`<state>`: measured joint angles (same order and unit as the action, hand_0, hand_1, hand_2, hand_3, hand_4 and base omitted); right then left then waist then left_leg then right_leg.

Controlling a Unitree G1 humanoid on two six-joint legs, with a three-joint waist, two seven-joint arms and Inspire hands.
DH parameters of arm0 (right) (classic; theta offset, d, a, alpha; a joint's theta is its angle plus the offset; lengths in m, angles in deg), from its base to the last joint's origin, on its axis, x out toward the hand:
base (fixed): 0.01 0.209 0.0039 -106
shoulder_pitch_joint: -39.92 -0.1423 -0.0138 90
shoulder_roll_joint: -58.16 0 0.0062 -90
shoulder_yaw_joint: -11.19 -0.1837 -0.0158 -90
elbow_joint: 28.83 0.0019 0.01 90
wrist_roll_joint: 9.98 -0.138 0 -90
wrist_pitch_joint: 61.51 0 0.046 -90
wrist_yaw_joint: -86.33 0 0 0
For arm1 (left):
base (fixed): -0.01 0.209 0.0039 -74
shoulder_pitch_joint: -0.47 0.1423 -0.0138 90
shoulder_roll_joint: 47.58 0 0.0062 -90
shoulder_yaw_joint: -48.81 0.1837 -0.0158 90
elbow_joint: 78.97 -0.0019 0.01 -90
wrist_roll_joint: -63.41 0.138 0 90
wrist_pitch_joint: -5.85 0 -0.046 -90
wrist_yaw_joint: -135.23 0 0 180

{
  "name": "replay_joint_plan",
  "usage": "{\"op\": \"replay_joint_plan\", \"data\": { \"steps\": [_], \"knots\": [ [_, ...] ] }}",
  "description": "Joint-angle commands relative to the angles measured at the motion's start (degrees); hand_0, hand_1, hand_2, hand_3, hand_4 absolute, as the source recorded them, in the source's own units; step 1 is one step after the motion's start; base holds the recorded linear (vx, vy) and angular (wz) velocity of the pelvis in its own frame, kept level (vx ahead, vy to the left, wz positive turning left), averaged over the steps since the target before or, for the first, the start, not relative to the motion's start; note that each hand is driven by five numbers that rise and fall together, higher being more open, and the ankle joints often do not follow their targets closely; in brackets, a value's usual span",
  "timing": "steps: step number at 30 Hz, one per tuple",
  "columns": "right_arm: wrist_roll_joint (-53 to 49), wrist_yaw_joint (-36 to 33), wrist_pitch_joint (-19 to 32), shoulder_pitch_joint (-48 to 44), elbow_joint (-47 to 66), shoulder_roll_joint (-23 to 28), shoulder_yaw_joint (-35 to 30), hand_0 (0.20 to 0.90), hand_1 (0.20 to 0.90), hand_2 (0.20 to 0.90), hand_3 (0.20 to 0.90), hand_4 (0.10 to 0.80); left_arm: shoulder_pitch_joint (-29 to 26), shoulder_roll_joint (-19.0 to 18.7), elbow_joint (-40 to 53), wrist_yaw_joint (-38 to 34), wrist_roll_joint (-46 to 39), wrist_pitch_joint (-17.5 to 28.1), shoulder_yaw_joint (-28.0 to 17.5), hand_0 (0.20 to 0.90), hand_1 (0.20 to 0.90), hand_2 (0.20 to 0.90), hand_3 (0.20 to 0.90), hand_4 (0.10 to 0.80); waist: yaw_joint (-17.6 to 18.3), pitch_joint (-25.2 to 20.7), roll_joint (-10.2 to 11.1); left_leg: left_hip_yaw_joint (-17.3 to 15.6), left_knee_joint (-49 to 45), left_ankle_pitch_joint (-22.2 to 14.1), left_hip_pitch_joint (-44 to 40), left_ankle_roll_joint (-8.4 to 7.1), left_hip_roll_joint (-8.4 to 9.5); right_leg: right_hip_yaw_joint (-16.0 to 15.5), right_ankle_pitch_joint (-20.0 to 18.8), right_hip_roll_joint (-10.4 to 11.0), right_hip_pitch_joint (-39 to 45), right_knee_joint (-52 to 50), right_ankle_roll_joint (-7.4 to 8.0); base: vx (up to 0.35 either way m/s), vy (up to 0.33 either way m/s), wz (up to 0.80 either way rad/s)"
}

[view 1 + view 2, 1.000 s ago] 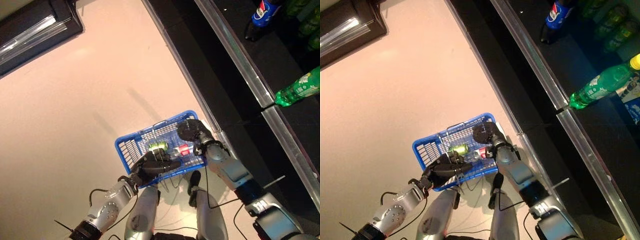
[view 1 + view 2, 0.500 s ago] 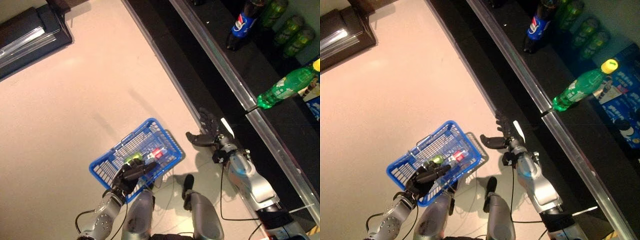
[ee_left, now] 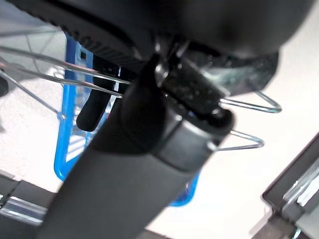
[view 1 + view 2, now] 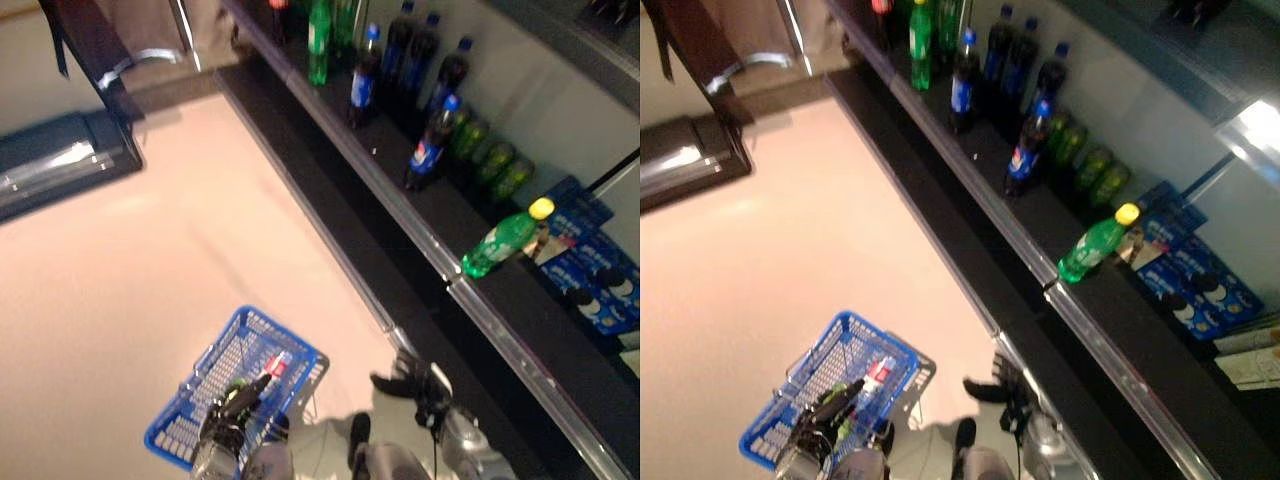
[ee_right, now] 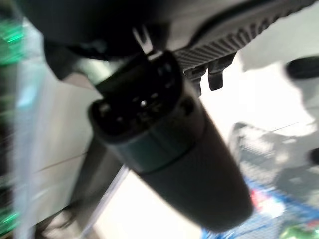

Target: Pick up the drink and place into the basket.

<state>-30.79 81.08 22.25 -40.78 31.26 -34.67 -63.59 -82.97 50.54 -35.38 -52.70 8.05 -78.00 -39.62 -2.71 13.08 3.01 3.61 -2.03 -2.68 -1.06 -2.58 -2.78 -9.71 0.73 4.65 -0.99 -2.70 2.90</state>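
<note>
The basket (image 4: 236, 385) is gripped by its wire handle in the left hand (image 4: 232, 408); the right hand (image 4: 412, 381) is spread empty. Drinks (image 4: 277, 364) could be tipped out if swung.

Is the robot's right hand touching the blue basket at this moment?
Apart. In the left eye view, the right hand hangs open beside the shelf base, with bare floor plainly between it and the blue basket.

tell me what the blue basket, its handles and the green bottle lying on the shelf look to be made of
Blue basket: looks like moulded plastic, with an even matte blue colour and open lattice walls. Its handles: thin bare metal wire, silvery and bent into loops. Green bottle: probably clear tinted plastic, see-through green with a yellow cap, glossy highlights.
</note>
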Motion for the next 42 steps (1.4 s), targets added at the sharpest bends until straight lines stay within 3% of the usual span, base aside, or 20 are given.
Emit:
{"op": "replay_joint_plan", "data": {
  "steps": [1,4,7,10,13,17,18,20,21,23,25,28,29,31,32,35,37,39,40,42],
  "knots": [
    [0.91,1.21,3.87,0.68,-1.41,0.43,-1.18,0.9,0.9,0.9,0.9,0.8,5.32,-2.17,1.01,0.74,0.5,6.69,-1.89,0.3,0.3,0.3,0.2,0.1,-0.04,-3.12,-2.5,-2.93,3.32,8.71,5.04,0.13,-0.66,-0.37,0.03,-0.46,1.56,-0.74,-1.86,0.023,0.009,0.04],
    [1.59,0.48,3.53,-0.14,-4.8,0.61,-1.44,0.9,0.9,0.9,0.9,0.8,4.42,-1.63,-1.08,0.28,-1.45,5.86,-3.12,0.3,0.3,0.3,0.2,0.1,0.17,-2.91,-3.01,-4.28,2.01,8.05,5.68,0.1,-0.46,-1.56,0.29,0.12,1.26,-1.04,-2.06,-0.026,0.067,0.18],
    [1.2,-0.8,3.99,0.01,-7.32,0.95,-2.14,0.9,0.9,0.9,0.9,0.8,3.51,-1.25,-3.52,0.25,-2.96,5.2,-3.2,0.3,0.3,0.3,0.2,0.1,1.27,-2.51,-2.96,-7.63,-0.87,7.54,6.45,-0.6,-1.59,-3.06,0.45,1.12,1.33,-1.68,-2.27,-0.013,0.244,0.43],
    [0.67,0.54,6.77,-0.94,-14.56,1.79,-4.19,0.9,0.9,0.9,0.9,0.8,3.94,0.57,-6.89,0.09,-3.52,6.48,-2.79,0.3,0.3,0.3,0.2,0.1,1.22,-3.19,-2.36,-4.06,1.91,8.86,4.18,-1.43,-4.18,-0.79,-0.44,2.81,2.3,-0.85,-0.96,0.098,0.416,0.33],
    [2.1,0.87,8.79,-1.34,-18.87,1.41,-5.59,0.9,0.9,0.9,0.9,0.8,3.19,0.97,-9.11,0.22,-3.03,5.93,-3.84,0.3,0.3,0.3,0.2,0.1,1.62,-3.98,-1.97,-5.32,0.68,7.08,3.24,-1.27,-4.11,-0.13,-1.87,5.37,2.52,0.14,0.83,0.125,0.503,0.0],
    [3.14,-1.1,9.94,-2.98,-25.3,-0.61,-7.28,0.9,0.9,0.9,0.9,0.8,0.39,-0.54,-12.83,2.67,-0.86,5.38,-3.89,0.3,0.3,0.3,0.2,0.1,2.12,-4.74,-1.5,-8.0,-3.71,2.48,3.34,0.74,-1.03,1.77,-5.65,11.09,2.89,0.92,4.5,0.128,0.405,-0.05],
    [2.98,-1.23,9.95,-3.12,-25.81,-0.87,-7.53,0.9,0.9,0.9,0.9,0.8,0.11,-0.76,-13.14,2.87,-0.54,5.63,-3.85,0.3,0.3,0.3,0.2,0.1,2.1,-4.76,-1.44,-8.39,-4.08,1.94,3.29,1.1,-0.56,1.81,-6.25,11.95,2.93,0.92,4.72,0.174,0.442,-0.07],
    [6.17,-3.14,7.85,-3.72,-25.56,-1.98,-8.04,0.9,0.9,0.9,0.9,0.8,-0.09,-2.51,-13.32,3.34,1.46,5.93,-4.91,0.3,0.3,0.3,0.2,0.1,1.55,-4.78,-1.77,-10.41,-4.09,0.22,1.85,3.0,1.93,-0.19,-11.75,16.51,0.47,-2.94,5.06,0.19,0.506,-0.08],
    [6.33,-3.22,7.77,-3.68,-25.45,-1.97,-7.98,0.9,0.9,0.9,0.9,0.8,0.03,-2.62,-13.24,3.39,1.47,5.96,-4.97,0.3,0.3,0.3,0.2,0.1,1.43,-4.79,-1.83,-10.75,-4.02,0.19,1.78,3.12,2.02,-0.7,-11.69,16.58,0.33,-3.5,5.08,0.119,0.435,-0.25],
    [7.13,-3.74,7.58,-3.69,-25.09,-1.76,-7.75,0.9,0.9,0.9,0.9,0.8,0.78,-3.21,-12.8,3.99,2.87,6.37,-5.19,0.3,0.3,0.3,0.2,0.1,1.06,-4.82,-2.4,-11.86,-3.22,0.26,1.29,3.81,2.48,-2.32,-10.93,16.04,-0.52,-6.77,4.88,0.073,0.317,-0.27],
    [5.58,-4.1,8.5,-4.38,-26.57,-1.11,-7.7,0.9,0.9,0.9,0.9,0.8,0.04,-5.08,-14.38,4.94,4.61,7.54,-3.4,0.3,0.3,0.3,0.2,0.1,2.84,-5.01,-2.91,-9.98,-1.47,0.66,0.53,5.73,4.21,2.06,-4.65,6.49,-2.49,-13.06,2.8,0.199,0.394,-0.18],
    [6.07,-4.28,10.15,-4.15,-28.78,-0.88,-6.75,0.9,0.9,0.9,0.9,0.8,-1.52,-5.78,-16.37,4.78,3.97,7.0,-2.59,0.3,0.3,0.3,0.2,0.1,4.54,-5.8,-2.28,-8.25,-1.29,0.55,0.38,6.25,5.88,4.82,-1.46,-1.0,-2.76,-11.11,0.42,0.247,0.216,0.38],
    [5.7,-4.13,11.4,-3.39,-30.42,-0.54,-6.37,0.9,0.9,0.9,0.9,0.8,-2.4,-5.69,-17.35,4.51,4.36,6.05,-2.55,0.3,0.3,0.3,0.2,0.1,5.37,-6.47,-1.29,-7.34,-1.53,0.37,0.41,6.22,7.46,6.41,-1.2,-3.89,-2.04,-5.47,-0.98,0.277,0.165,0.53],
    [5.36,-4.09,11.59,-3.28,-30.71,-0.48,-6.34,0.9,0.9,0.9,0.9,0.8,-2.51,-5.66,-17.47,4.47,4.42,5.83,-2.55,0.3,0.3,0.3,0.2,0.1,5.59,-6.32,-1.18,-7.05,-1.6,0.23,0.11,6.19,7.66,6.44,-1.4,-4.23,-1.47,-4.35,-1.11,0.28,0.14,0.49],
    [3.11,-4.27,13.42,-2.56,-33.36,-0.43,-6.99,0.9,0.9,0.9,0.9,0.8,-3.47,-4.65,-18.79,4.99,4.86,5.29,-1.87,0.3,0.3,0.3,0.2,0.1,7.23,-6.72,-0.03,-5.63,-2.46,-0.92,0.19,6.44,10.39,9.31,-5.93,-6.79,-3.75,1.94,-0.93,0.359,0.15,0.4],
    [2.13,-4.21,15.08,-2.87,-35.48,-1.01,-7.36,0.9,0.9,0.9,0.9,0.8,-5.12,-3.87,-19.5,5.07,4.63,4.7,-0.9,0.3,0.3,0.3,0.2,0.1,9.55,-5.35,0.26,-3.53,-4.23,-4.29,-1.6,6.97,12.14,7.97,-12.09,-6.77,-12.13,1.67,0.69,0.461,0.126,0.79],
    [2.0,-4.59,15.29,-3.07,-35.65,-1.37,-7.35,0.9,0.9,0.9,0.9,0.8,-5.5,-3.31,-19.79,5.03,5.68,4.32,-1.28,0.3,0.3,0.3,0.2,0.1,10.27,-4.86,0.33,-2.6,-5.59,-6.19,-2.88,7.24,12.95,7.27,-13.49,-6.81,-14.29,0.79,0.93,0.422,0.064,0.67],
    [2.09,-4.81,16.06,-3.12,-35.88,-1.5,-7.53,0.9,0.9,0.9,0.9,0.8,-5.75,-2.62,-21.01,5.15,6.68,4.92,-1.09,0.3,0.3,0.3,0.2,0.1,11.36,-4.95,-0.31,-1.52,-8.32,-7.06,-4.37,7.42,13.67,7.68,-12.55,-8.05,-14.91,-1.17,-0.5,0.495,0.045,0.62],
    [1.25,-6.18,15.94,-3.11,-36.08,-1.32,-7.49,0.9,0.9,0.9,0.9,0.8,-6.35,-2.43,-22.02,3.89,7.5,4.3,-0.13,0.3,0.3,0.3,0.2,0.1,12.33,-5.44,-1.42,-0.24,-13.52,-1.38,-4.62,5.41,13.16,8.58,-10.01,-10.07,-14.16,-3.45,-2.42,0.429,0.016,0.82],
    [1.22,-7.51,14.61,-2.91,-34.66,-1.07,-7.36,0.9,0.9,0.9,0.9,0.8,-5.75,-1.78,-22.47,3.58,7.77,4.55,0.24,0.3,0.3,0.3,0.2,0.1,12.82,-5.92,-2.25,-0.54,-21.16,5.91,-5.24,2.11,12.16,6.44,-7.86,-10.31,-12.04,-4.09,-4.2,0.443,0.016,1.02]
  ]
}}
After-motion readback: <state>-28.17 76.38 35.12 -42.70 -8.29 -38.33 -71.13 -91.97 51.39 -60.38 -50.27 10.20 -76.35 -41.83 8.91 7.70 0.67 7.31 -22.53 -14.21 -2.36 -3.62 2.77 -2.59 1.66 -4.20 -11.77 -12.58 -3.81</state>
